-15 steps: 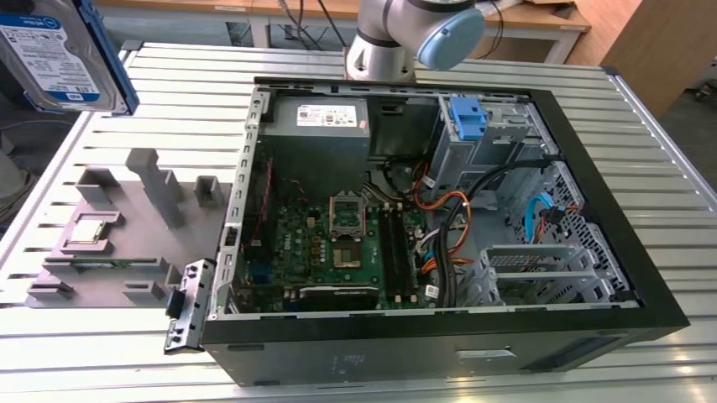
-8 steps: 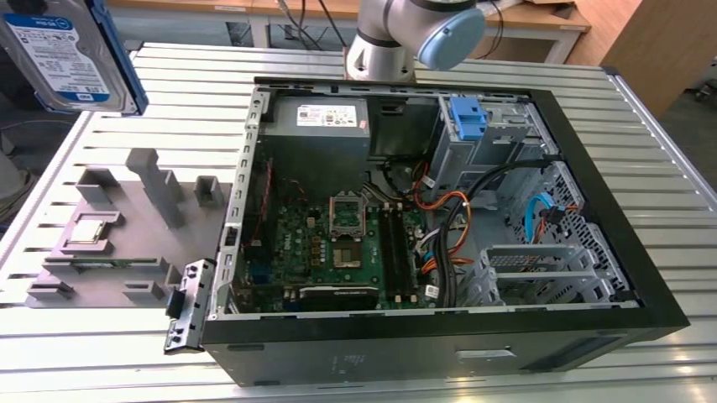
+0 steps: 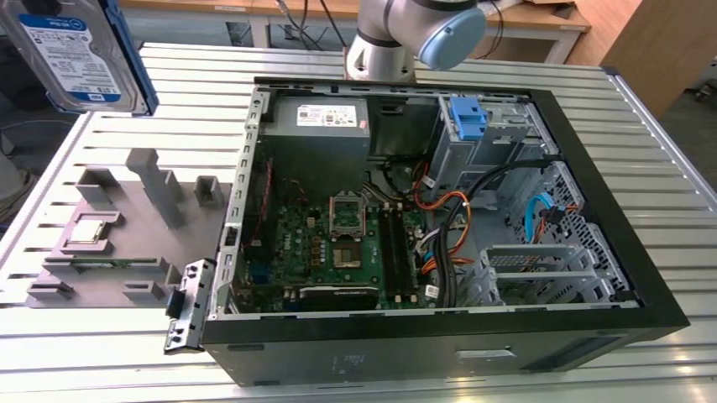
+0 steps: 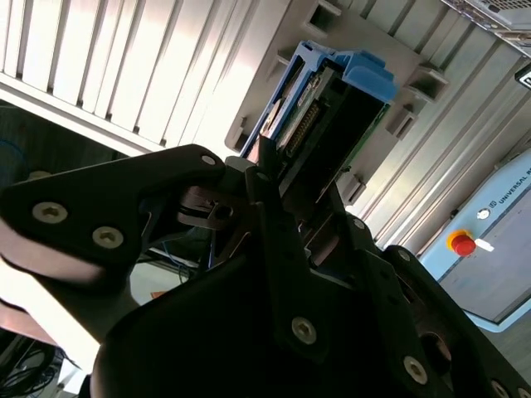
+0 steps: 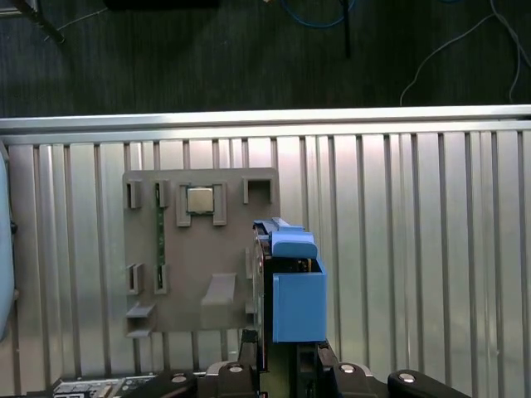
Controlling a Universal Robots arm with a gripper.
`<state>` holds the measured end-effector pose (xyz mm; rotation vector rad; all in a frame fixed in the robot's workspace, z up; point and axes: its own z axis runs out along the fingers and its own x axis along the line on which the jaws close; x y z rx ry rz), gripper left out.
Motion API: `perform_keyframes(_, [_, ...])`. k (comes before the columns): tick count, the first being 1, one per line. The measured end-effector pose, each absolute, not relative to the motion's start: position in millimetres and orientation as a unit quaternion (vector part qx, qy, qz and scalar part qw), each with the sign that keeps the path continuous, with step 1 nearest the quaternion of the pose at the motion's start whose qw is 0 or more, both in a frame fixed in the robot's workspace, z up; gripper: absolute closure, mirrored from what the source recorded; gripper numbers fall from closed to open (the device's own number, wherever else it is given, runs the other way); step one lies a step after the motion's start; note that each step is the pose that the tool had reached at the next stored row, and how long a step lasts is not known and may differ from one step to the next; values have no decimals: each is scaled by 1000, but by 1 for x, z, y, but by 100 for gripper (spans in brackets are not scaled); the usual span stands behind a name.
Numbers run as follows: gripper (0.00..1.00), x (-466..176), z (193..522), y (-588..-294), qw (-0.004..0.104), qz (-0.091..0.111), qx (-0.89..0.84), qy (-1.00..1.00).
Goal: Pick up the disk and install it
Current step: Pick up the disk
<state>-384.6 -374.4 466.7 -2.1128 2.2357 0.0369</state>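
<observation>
- The disk (image 5: 294,282) is clamped by the gripper (image 5: 286,361) and held above the grey tray (image 5: 166,249).
- Pick-up is judged done; alignment with the computer case (image 3: 448,340) beside the tray is called for.

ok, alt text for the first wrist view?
The gripper holds the disk edge-on in its blue carrier, over a grey fixture plate lying on the slatted metal table. A square silver chip sits in one of the plate's pockets.
</observation>
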Motion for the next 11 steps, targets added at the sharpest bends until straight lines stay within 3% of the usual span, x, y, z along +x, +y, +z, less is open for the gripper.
perform_keyframes(11, [65,-369,467,-374,33,12,-686,726])
